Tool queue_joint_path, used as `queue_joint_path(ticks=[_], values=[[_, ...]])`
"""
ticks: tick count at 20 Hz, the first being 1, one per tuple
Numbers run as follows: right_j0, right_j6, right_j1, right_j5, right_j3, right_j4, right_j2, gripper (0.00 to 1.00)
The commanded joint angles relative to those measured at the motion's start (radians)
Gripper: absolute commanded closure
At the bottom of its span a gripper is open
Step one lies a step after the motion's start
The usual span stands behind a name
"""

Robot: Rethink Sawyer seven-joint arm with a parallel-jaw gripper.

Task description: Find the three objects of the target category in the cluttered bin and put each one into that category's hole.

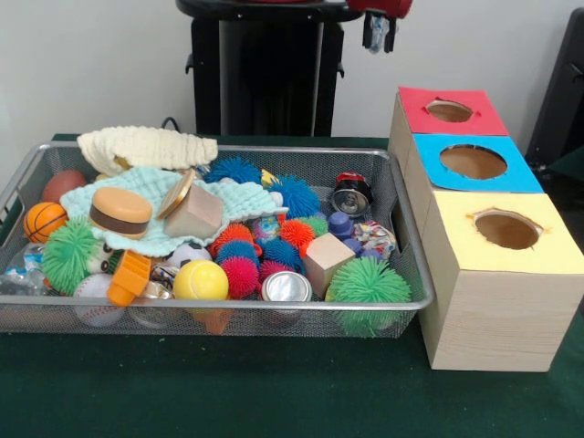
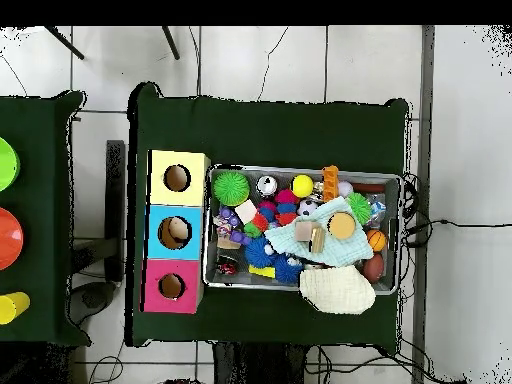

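Gripper (image 1: 379, 32): drawn back high at the pedestal, its jaws holding a crumpled piece of clear plastic. Wire-mesh bin (image 1: 412, 306) (image 2: 403, 182): on the green table well below, heaped with spiky balls, cans, cloths, a toy burger (image 1: 120, 212) and a wooden cube (image 1: 327, 261). Beside it, touching: three wooden boxes, each with one hole, topped red (image 1: 452, 111), blue (image 1: 474, 162) and yellow (image 1: 506, 231).

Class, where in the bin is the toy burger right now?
Front view: the burger lies left of centre in the bin, on the mint cloth, beside a tan block.
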Motion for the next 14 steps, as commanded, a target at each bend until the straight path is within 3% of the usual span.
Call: queue_joint_path(ticks=[1,4,6,9,11,14], values=[[0.203,-0.016,-0.075,-0.148,-0.043,-0.138,-0.192,1.0],[0.188,0.007,-0.104,-0.105,-0.041,-0.152,-0.176,1.0],[0.181,0.004,-0.182,0.0,-0.053,-0.15,-0.161,1.0],[0.09,-0.005,-0.286,0.159,-0.074,-0.153,-0.055,1.0],[0.023,-0.018,-0.313,0.23,-0.097,-0.145,0.027,1.0],[-0.02,-0.047,-0.321,0.298,-0.135,-0.141,0.08,1.0]])
